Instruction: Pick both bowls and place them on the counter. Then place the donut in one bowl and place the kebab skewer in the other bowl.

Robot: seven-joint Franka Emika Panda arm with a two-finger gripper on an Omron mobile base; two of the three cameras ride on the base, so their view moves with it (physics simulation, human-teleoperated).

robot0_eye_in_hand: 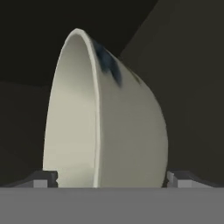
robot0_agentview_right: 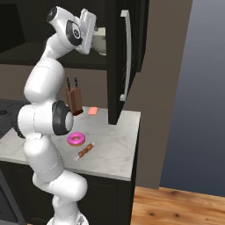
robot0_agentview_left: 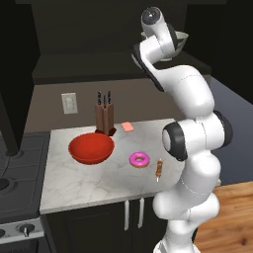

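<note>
One cream-grey bowl (robot0_eye_in_hand: 109, 118) is seen up in the dark cupboard, right of the red bowl (robot0_agentview_left: 91, 148), between wide-open fingers (robot0_eye_in_hand: 111, 178) not yet closed on it. The wall should be clamped squarely before lifting, judging by its smooth curve. Dark blue marks are shown outside. Right of the red bowl, the donut (robot0_agentview_left: 139, 159) and skewer (robot0_agentview_left: 159, 168) are laid on the surface (robot0_agentview_left: 84, 185).

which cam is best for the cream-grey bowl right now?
Hand view: the cream-grey bowl is close up, rim and dark blue mark plain, between the open gripper's fingertips. Left base view shows a sliver behind the wrist; right base view a piece beside the hand.
</note>
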